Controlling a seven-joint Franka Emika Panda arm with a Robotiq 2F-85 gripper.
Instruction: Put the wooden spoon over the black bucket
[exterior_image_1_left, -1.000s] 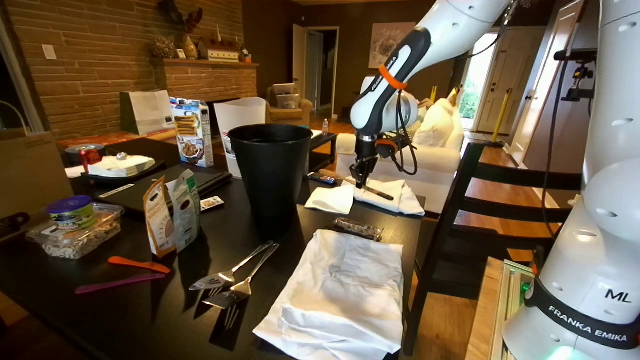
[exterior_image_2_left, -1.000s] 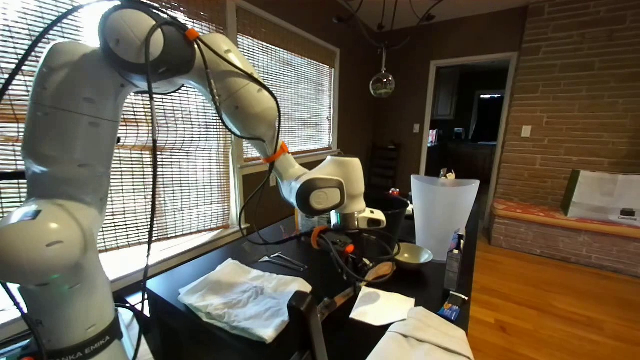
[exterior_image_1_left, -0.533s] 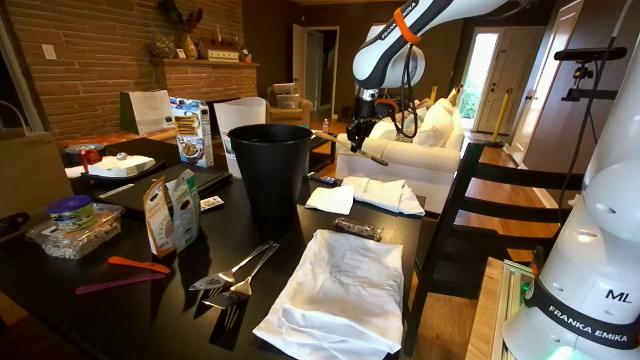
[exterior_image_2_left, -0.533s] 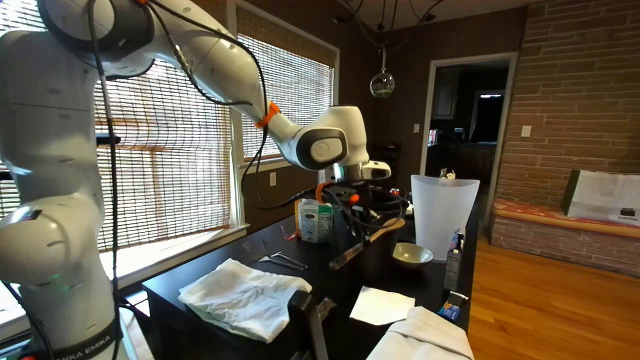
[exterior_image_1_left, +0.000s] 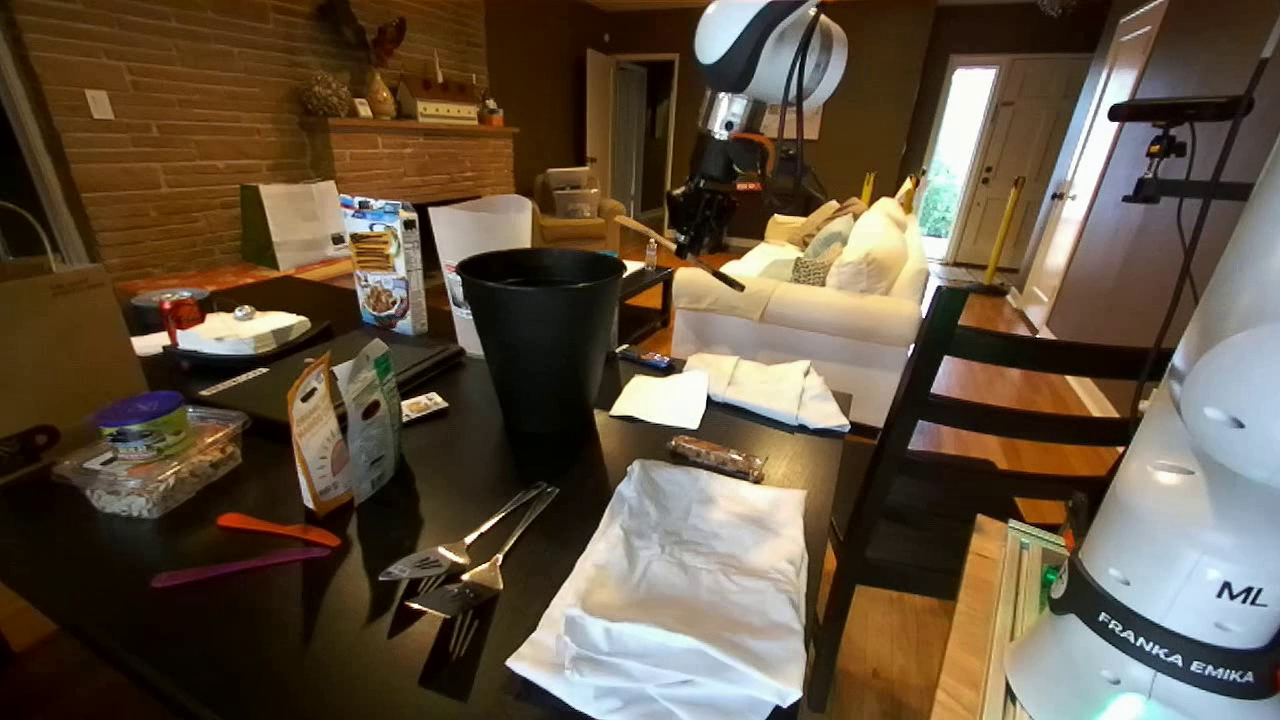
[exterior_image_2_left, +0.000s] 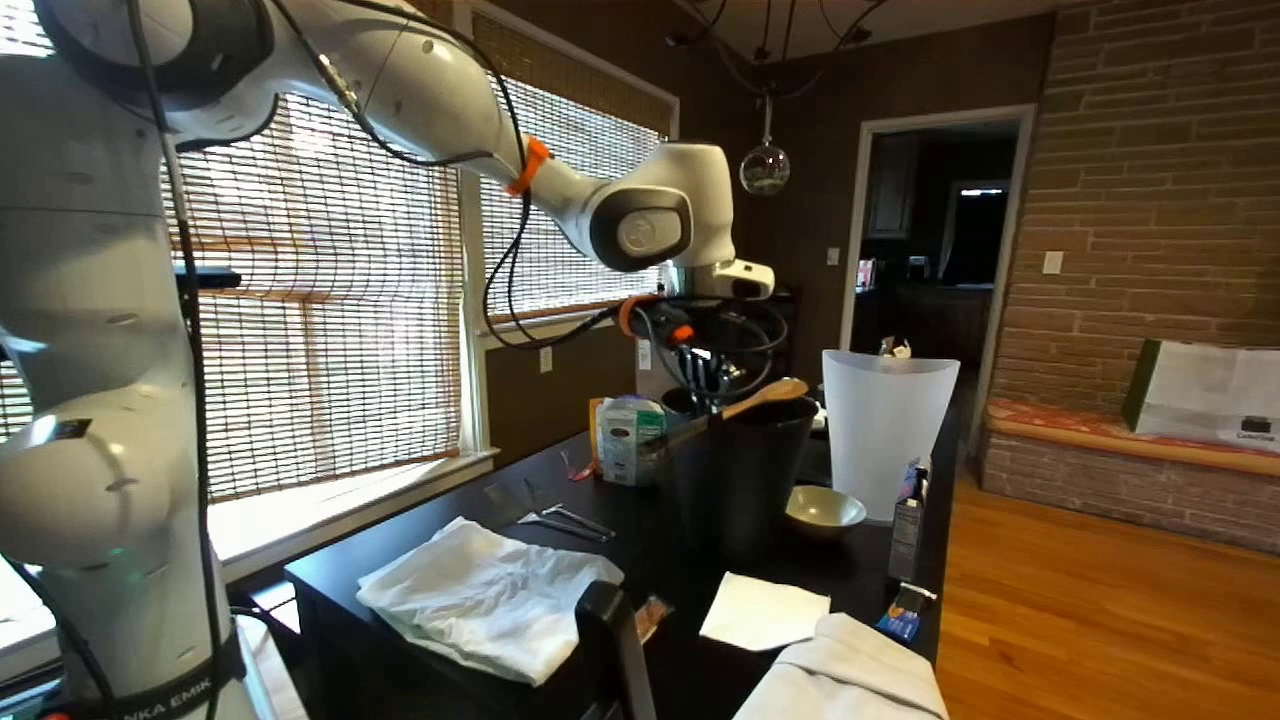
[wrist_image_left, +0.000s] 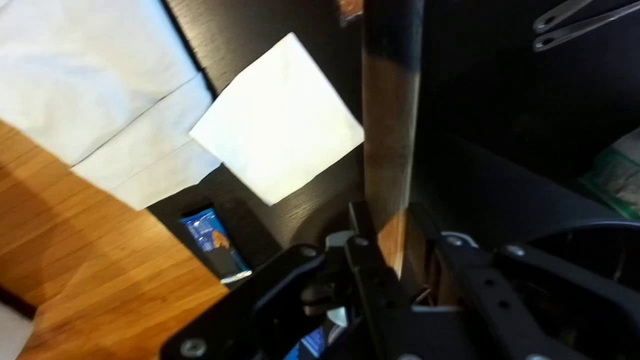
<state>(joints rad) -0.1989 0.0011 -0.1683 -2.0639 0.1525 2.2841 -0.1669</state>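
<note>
Beside the tall, tapering black plastic bucket (exterior_image_1_left: 540, 345), held above the black wood-grained table (exterior_image_1_left: 250, 640): 1 long wooden spoon (wrist_image_left: 390, 130), tan head, brown dark-tipped handle; in the wrist view the handle lies clear of the bucket's opening, the head mostly hidden. End effector (wrist_image_left: 387, 214): 1, black, 2-fingered, clamped around the spoon's shaft. Handling, by judgement: light, stiff, hardly fragile; smooth wood may swivel when pinched. Suggested hold: mid-shaft, near the likely balance point.

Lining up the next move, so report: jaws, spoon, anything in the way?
Jaws shut on spoon. Spoon aloft beside bucket, apparently not over it yet. White bin stands near bucket, probably off the path.
</note>
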